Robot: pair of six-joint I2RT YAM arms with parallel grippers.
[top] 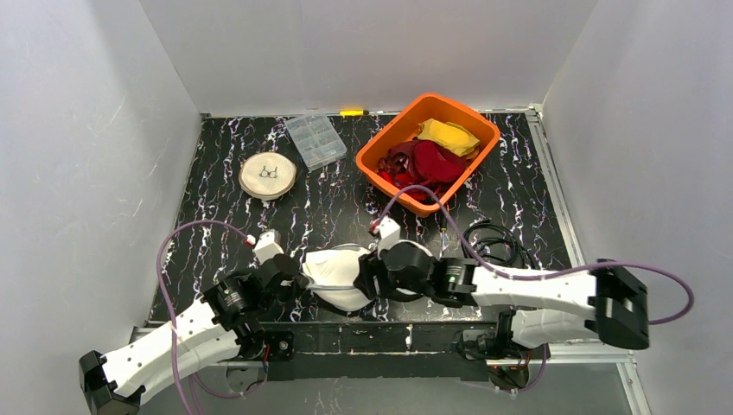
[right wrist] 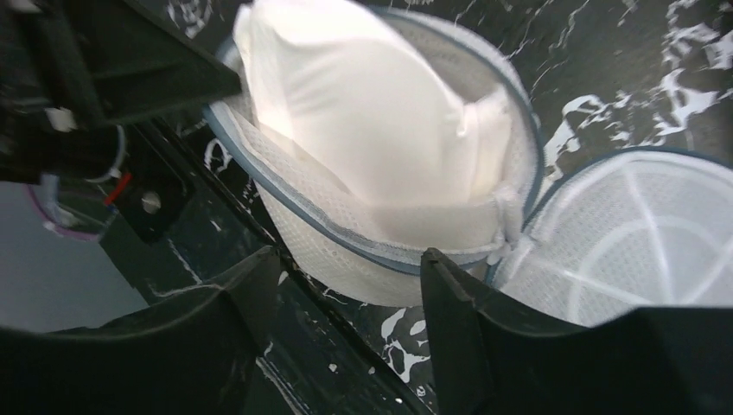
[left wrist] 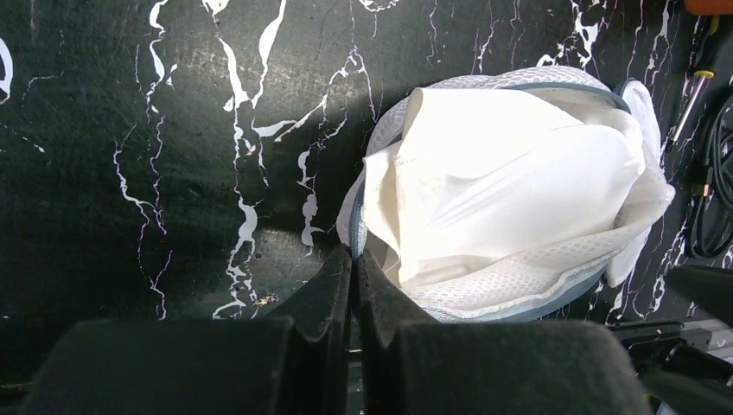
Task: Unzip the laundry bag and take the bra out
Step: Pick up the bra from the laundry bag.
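The white mesh laundry bag (top: 339, 278) lies near the table's front edge, between the two grippers. It stands unzipped, with its round lid (right wrist: 622, 233) flipped open to the side. A white bra (left wrist: 501, 173) bulges out of the open bag and also shows in the right wrist view (right wrist: 363, 104). My left gripper (left wrist: 354, 259) is shut on the bag's grey-trimmed rim (left wrist: 356, 233) at its left side. My right gripper (right wrist: 350, 264) is open, its fingers (right wrist: 454, 285) just off the bag's near wall, holding nothing.
An orange bin (top: 430, 151) of red and yellow garments stands at the back right. A clear compartment box (top: 315, 140) and a round wooden disc (top: 268, 175) lie at the back left. A coiled black cable (top: 493, 242) lies right of the bag.
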